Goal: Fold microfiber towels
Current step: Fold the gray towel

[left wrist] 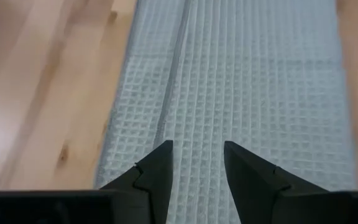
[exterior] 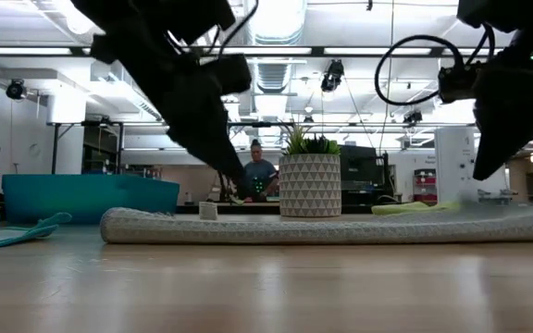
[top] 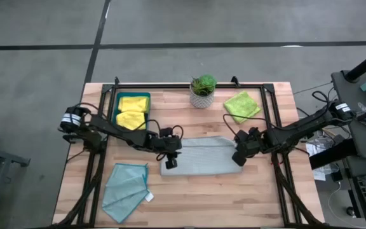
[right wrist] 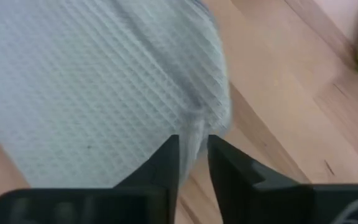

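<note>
A waffle-weave grey towel (top: 202,157) lies folded into a flat oblong on the wood-plank tabletop (top: 234,197). The left gripper (left wrist: 196,163), fingers parted, hovers over its nine o'clock end; the right gripper (right wrist: 192,155), fingers slightly apart, straddles its rumpled three o'clock edge.

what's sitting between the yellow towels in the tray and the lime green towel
In the high view, a potted plant stands between the yellow towels in the tray and the lime green towel.
</note>
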